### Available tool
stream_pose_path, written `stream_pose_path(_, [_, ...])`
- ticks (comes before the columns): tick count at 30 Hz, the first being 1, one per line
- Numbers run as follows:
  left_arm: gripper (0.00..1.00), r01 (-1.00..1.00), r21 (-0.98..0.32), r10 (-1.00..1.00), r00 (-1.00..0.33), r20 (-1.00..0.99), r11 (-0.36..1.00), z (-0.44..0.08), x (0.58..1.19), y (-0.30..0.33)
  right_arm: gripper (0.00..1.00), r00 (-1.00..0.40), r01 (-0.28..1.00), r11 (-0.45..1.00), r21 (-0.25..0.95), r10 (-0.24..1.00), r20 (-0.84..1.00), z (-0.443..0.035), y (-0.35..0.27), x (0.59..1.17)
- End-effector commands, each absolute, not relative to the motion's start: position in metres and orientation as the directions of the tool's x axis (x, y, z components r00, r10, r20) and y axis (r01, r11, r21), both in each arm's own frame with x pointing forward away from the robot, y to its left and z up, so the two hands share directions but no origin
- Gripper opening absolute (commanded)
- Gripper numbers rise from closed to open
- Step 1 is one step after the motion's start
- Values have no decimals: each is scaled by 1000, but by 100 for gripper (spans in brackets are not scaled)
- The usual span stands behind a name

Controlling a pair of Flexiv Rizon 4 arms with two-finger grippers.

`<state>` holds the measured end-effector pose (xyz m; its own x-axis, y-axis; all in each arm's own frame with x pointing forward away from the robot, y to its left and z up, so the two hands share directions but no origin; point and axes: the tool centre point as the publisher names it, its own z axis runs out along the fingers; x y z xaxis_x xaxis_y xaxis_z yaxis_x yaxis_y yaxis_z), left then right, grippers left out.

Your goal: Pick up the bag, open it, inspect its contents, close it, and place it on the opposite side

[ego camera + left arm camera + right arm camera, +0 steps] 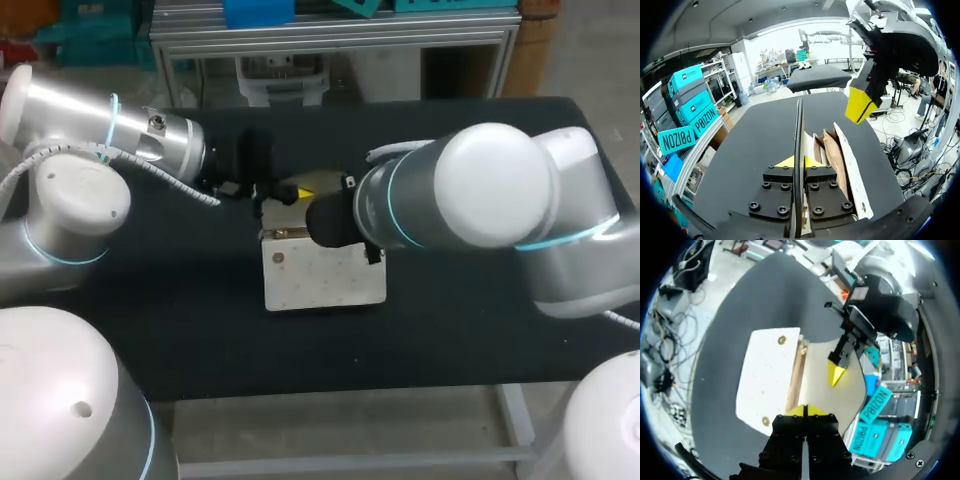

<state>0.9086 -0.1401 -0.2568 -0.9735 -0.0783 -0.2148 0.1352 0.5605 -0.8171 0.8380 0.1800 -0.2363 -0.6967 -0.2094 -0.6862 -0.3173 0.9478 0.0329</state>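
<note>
Left gripper (801,161) clamped on a thin flap of the bag (325,275), seen edge-on only in the left wrist view. Right gripper (804,410) pinched closed, nothing between its tips, over the bag's open mouth. Right wrist view shows 2 snaps (782,340) on the white front; head view shows 1, right arm (480,190) hides the bag's top. Bag lies mid table (450,340), white.

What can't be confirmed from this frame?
1. Contents of the bag: left wrist view shows only brown inner folds; head view, right arm covers the opening.
2. Whether right gripper holds the bag: head view, hidden under its arm; right wrist view, too edge-on.
</note>
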Motion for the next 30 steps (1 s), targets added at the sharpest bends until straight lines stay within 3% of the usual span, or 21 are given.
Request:
stream_pose_path(1, [0,165,-823,-28,-976,-215,544,-281,940,-158,0,-661,-297,955,21,-190,-726,-234,171,817])
stream_pose_path(10, [0,255,-793,-56,-939,-340,553,-317,967,-163,0,-700,-253,965,73,-130,-703,-279,155,819])
stream_pose_path(17, [0,202,-806,-89,-950,-299,557,-339,980,-161,0,-679,-221,974,58,-111,-725,-302,153,814])
stream_pose_path(19, [0,192,-810,-96,-952,-292,554,-342,982,-160,0,-680,-167,986,24,-98,-726,-309,154,812])
stream_pose_path(21, [0,185,-816,-102,-953,-284,548,-344,982,-158,0,-706,-108,992,70,-27,-708,-317,151,813])
stream_pose_path(30, [0,146,-817,-109,-963,-246,559,-353,988,-154,0,-706,-108,992,70,-27,-708,-317,151,813])
